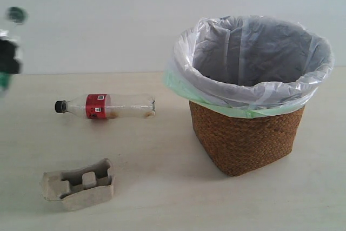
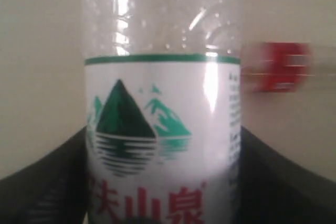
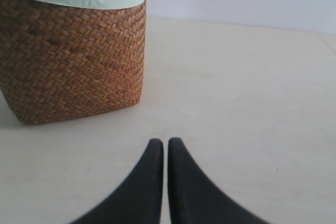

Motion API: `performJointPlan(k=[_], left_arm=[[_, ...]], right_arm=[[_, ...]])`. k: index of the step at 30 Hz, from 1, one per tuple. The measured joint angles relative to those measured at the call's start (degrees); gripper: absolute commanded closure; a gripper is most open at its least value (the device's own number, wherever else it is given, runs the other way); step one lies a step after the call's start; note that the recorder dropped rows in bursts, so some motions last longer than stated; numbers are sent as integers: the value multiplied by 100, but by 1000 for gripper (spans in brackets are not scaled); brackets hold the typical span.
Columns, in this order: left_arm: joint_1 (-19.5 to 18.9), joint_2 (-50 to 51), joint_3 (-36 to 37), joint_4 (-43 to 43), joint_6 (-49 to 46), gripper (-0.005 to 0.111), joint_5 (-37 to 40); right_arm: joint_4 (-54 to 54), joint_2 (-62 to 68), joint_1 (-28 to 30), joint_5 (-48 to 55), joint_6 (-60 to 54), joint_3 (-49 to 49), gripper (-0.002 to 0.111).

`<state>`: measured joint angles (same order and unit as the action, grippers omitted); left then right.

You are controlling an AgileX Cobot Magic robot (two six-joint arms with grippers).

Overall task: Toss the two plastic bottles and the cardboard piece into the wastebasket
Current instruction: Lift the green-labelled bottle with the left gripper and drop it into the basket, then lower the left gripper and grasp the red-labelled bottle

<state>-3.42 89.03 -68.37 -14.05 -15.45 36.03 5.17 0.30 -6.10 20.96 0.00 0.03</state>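
My left gripper (image 1: 7, 58) is at the far left edge of the exterior view, raised off the table and shut on the green-white label bottle (image 2: 163, 129). That bottle's green cap (image 1: 16, 14) shows blurred above the gripper. The red-label bottle (image 1: 105, 106) with its black cap lies on its side on the table, left of the wastebasket (image 1: 246, 139). The cardboard piece (image 1: 80, 184) rests near the front left. My right gripper (image 3: 165, 142) is shut and empty, low over the table beside the wastebasket (image 3: 73, 61).
The wastebasket's bag-lined rim (image 1: 248, 98) stands well above the table. A pale wall runs behind the table. The red label (image 2: 281, 66) shows blurred past the held bottle in the left wrist view.
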Motion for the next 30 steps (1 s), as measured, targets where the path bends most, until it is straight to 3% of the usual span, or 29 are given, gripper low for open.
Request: performJointPlan(k=[1,2,3,4,5,6,7,10,12,16,23,26,30], left_arm=[[316,193,-149,-879,-594,91,-4],[916,546,-700,-2343,-1635,65,109],[1591,901,-1562,-3549,-2441,46,241],[1854,1025,-1953,-3854,-2637,18,251],[2399,1268,-2745,-4154,-2772,2,163],[2712,1414,-3368,-4083,-2612,-2,-21],[3063,1648,-4013,-3455,-1990,-1,-213],[3346,2156,-4685,-1584,-646,12,-68],[3346,2331,-4684,-1028,-363,27,207],[3247,2356,-4684,-733,-308,61,510],[2793,2083,-4684,589,-319,56,2070],[2524,2057,-4684,854,-319,56,2831],[2236,2057,-4642,989,-555,56,3268]], right_arm=[[0,0,0,0,0,0,108],[0,0,0,0,0,0,108],[0,0,0,0,0,0,108],[0,0,0,0,0,0,108],[0,0,0,0,0,0,108],[0,0,0,0,0,0,108],[0,0,0,0,0,0,108],[0,0,0,0,0,0,108],[0,0,0,0,0,0,108],[0,0,0,0,0,0,108],[0,0,0,0,0,0,108],[0,0,0,0,0,0,108],[0,0,0,0,0,0,108]])
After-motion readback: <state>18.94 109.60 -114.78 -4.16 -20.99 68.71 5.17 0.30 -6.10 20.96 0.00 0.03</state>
